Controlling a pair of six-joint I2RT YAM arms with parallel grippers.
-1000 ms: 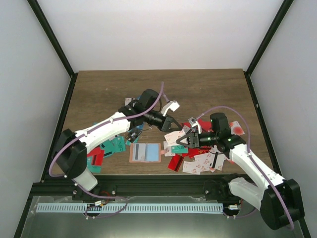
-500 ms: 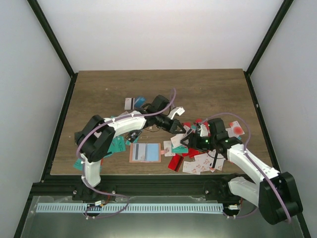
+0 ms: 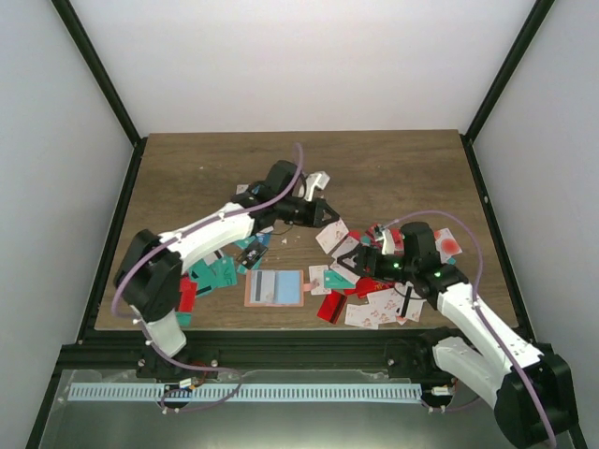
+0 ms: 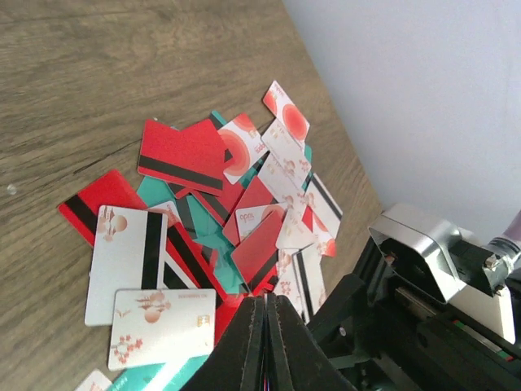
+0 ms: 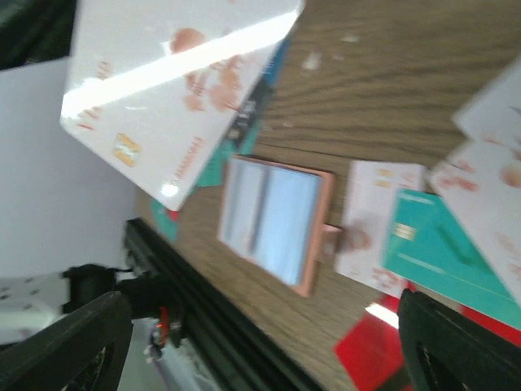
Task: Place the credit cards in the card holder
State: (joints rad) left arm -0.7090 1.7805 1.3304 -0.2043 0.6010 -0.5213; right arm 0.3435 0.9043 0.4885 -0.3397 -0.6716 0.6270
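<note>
The salmon-pink card holder [image 3: 275,288] lies open near the table's front middle; the right wrist view shows it [image 5: 273,220] below my open right gripper [image 5: 264,350]. My left gripper [image 3: 323,217] is shut on a white credit card [image 3: 331,236] with red marks, held in the air just above and left of the right gripper [image 3: 349,261]. That card [image 5: 175,90] fills the upper left of the right wrist view. In the left wrist view the left gripper [image 4: 267,300] has its jaws pressed together above a pile of red, teal and white credit cards [image 4: 236,187].
The main heap of cards [image 3: 374,292] lies right of the holder, under the right arm. More teal and red cards [image 3: 215,273] lie left of the holder beneath the left arm. A black frame rail [image 3: 281,346] runs along the table's near edge.
My right gripper has gone from shut to wide open, letting go of the white card. The left gripper came in to meet it, then drew back toward the table's far edge with the card.
</note>
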